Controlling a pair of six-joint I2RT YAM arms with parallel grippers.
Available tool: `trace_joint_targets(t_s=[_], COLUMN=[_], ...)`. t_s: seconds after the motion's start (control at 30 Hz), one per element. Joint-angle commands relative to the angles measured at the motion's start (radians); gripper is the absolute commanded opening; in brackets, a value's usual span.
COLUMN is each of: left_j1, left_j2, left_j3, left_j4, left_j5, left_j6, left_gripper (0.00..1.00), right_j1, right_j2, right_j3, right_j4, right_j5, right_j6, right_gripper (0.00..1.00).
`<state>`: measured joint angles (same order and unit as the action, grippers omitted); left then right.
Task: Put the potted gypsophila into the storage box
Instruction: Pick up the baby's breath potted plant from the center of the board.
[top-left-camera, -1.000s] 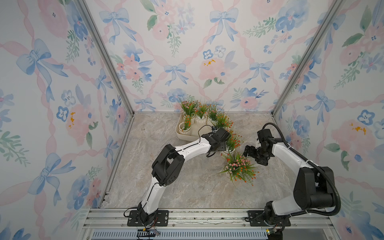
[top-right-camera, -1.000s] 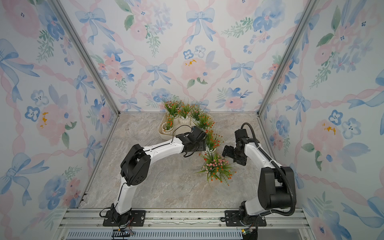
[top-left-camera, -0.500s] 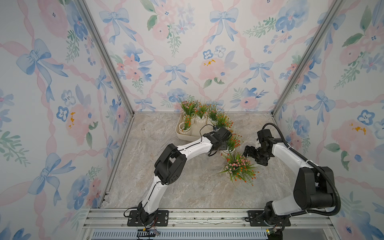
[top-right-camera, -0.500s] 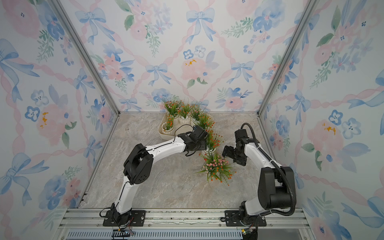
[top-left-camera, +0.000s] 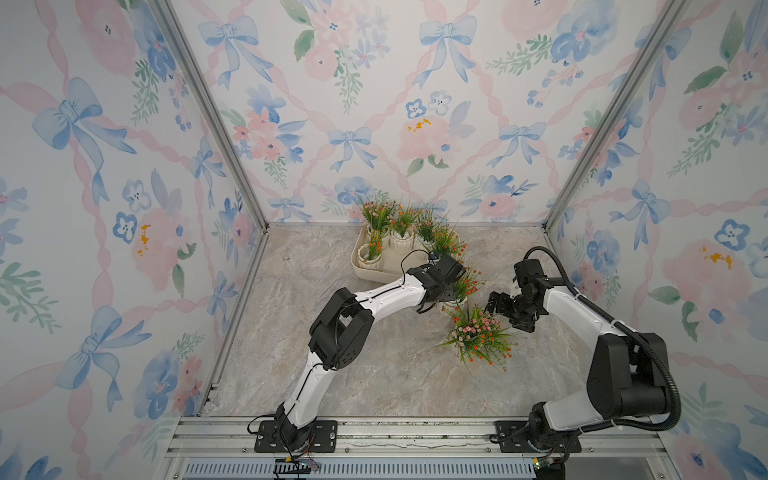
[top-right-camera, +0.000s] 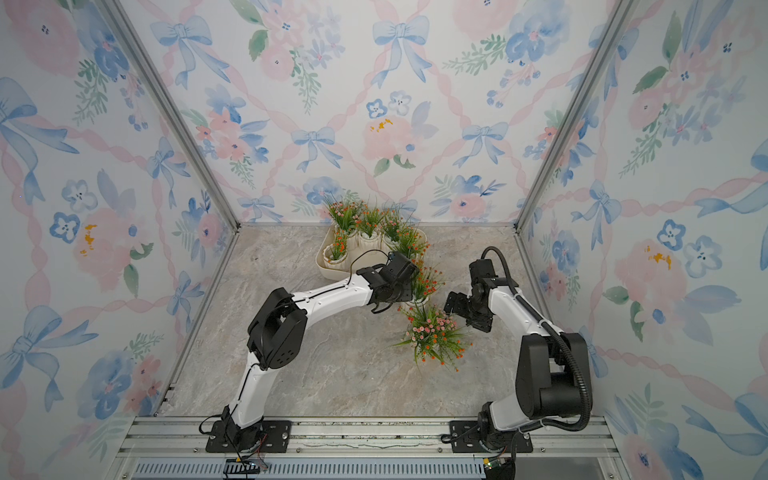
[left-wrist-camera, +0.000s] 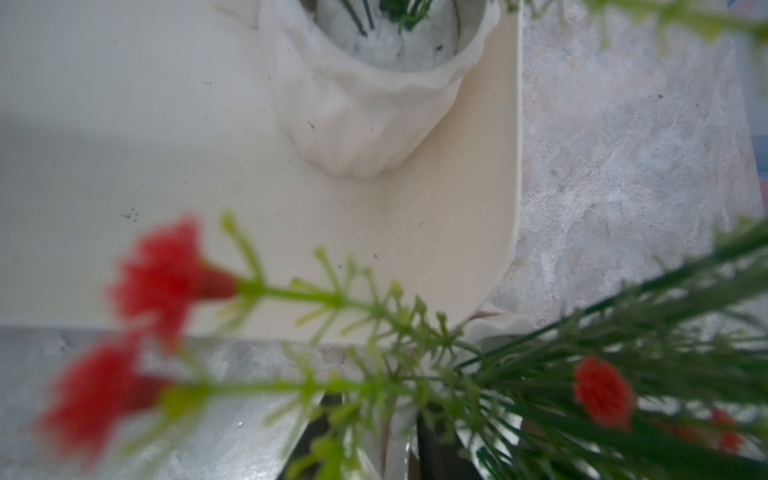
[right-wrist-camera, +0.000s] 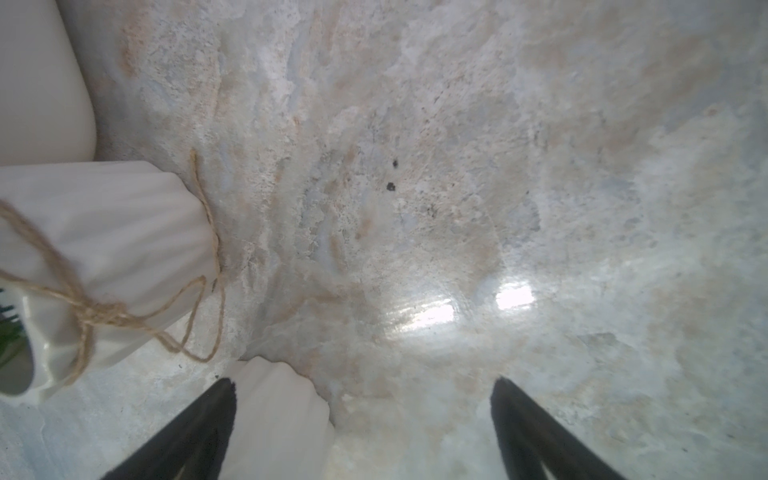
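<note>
Several potted gypsophila (top-left-camera: 401, 240) upright in storage box (top-left-camera: 376, 273). Left gripper (top-left-camera: 450, 296) at pot (top-left-camera: 459, 300) beside box, grip unreadable; right gripper (top-left-camera: 497, 306) spread wide, empty.

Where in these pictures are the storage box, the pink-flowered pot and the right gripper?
storage box (top-left-camera: 390, 262): in a top view, bare inner floor.
pink-flowered pot (top-left-camera: 478, 332): in a top view, its blossoms.
right gripper (right-wrist-camera: 363, 380): right wrist view, gap between open fingertips.

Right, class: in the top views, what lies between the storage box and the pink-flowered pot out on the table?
A red-blossomed pot stands there, just outside the storage box and beyond the pink-flowered pot; both top views show it.
</note>
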<state>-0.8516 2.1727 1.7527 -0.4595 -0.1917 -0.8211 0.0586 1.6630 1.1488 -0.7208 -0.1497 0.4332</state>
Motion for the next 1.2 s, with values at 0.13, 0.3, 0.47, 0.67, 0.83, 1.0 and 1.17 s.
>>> trace_joint_targets(t_s=[0.13, 0.3, 0.47, 0.67, 0.83, 1.0, 1.17], left_j1=[0.000, 0.000, -0.001, -0.002, -0.003, 0.000, 0.011], left_j2=[-0.024, -0.045, -0.062, -0.095, -0.141, -0.204, -0.266], left_j3=[-0.044, -0.066, -0.082, -0.102, -0.136, -0.170, -0.174], left_j4=[-0.024, -0.024, -0.025, -0.025, -0.030, -0.042, -0.072], left_j5=[-0.014, -0.017, -0.017, 0.004, 0.010, 0.009, -0.007], left_j6=[0.024, 0.028, 0.040, 0.071, 0.110, 0.136, 0.158], left_gripper=[0.16, 0.07, 0.00, 0.00, 0.00, 0.00, 0.00], right_j1=[-0.007, -0.007, -0.007, 0.002, 0.012, 0.013, 0.018], right_j2=[0.035, 0.038, 0.043, 0.058, 0.067, 0.072, 0.078], right_j3=[-0.032, -0.034, -0.029, -0.027, -0.017, -0.009, -0.001], right_j4=[0.013, 0.016, 0.019, 0.027, 0.027, 0.023, 0.021], right_j5=[-0.017, -0.021, -0.024, -0.030, -0.031, -0.031, -0.031], right_j6=[-0.003, -0.004, -0.001, 0.004, 0.006, 0.004, 0.003], right_gripper=[0.97, 0.97, 0.97, 0.97, 0.97, 0.97, 0.97])
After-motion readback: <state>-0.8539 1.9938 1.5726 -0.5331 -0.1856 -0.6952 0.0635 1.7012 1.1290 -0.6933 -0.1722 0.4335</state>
